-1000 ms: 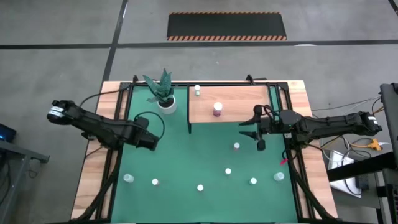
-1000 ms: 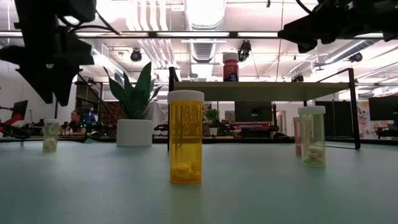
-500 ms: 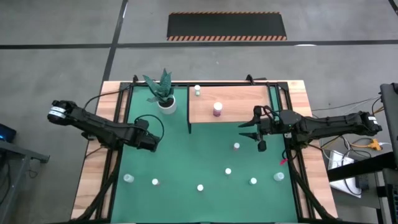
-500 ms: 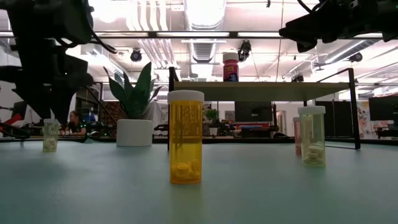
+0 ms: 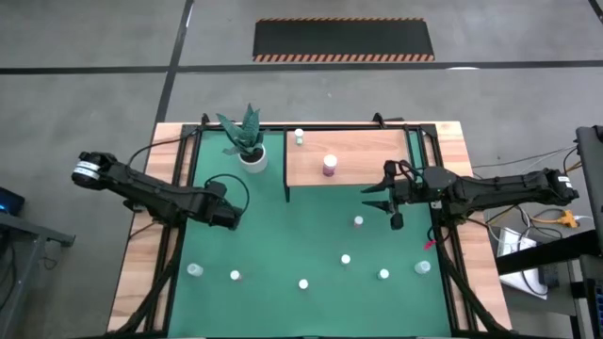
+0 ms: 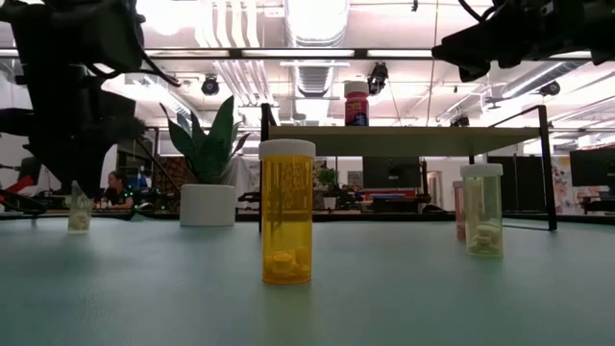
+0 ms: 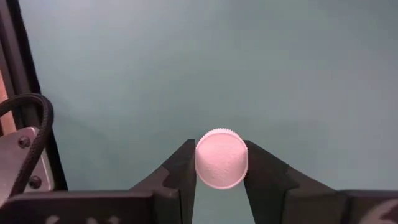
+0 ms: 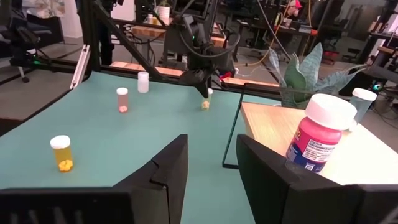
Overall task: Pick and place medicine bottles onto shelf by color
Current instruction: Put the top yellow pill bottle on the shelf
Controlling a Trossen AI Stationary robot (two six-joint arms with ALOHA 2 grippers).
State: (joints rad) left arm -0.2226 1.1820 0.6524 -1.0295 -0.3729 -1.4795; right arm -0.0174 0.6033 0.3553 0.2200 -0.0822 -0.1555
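Left wrist view: a small whitish bottle (image 7: 221, 158) sits on the green mat (image 7: 249, 62) near the table's left side, pinched at its white cap between the left gripper (image 7: 217, 167) fingers. Light, rigid plastic with a smooth round wall, it will probably slip if squeezed off-centre; a hold across the cap or just under it looks safest. From above, seven more bottles stand on the mat (image 5: 283, 226): six along the near part (image 5: 303, 283) and one pink (image 5: 358, 221) just below the shelf (image 5: 377, 155). Two already stand on the shelf, a large magenta bottle (image 5: 329, 165) and a teal one (image 5: 299, 137). The right gripper (image 5: 394, 209) hovers beside the shelf's edge, jaws spread, holding nothing. One potted plant (image 5: 247, 141) stands at the shelf's left.
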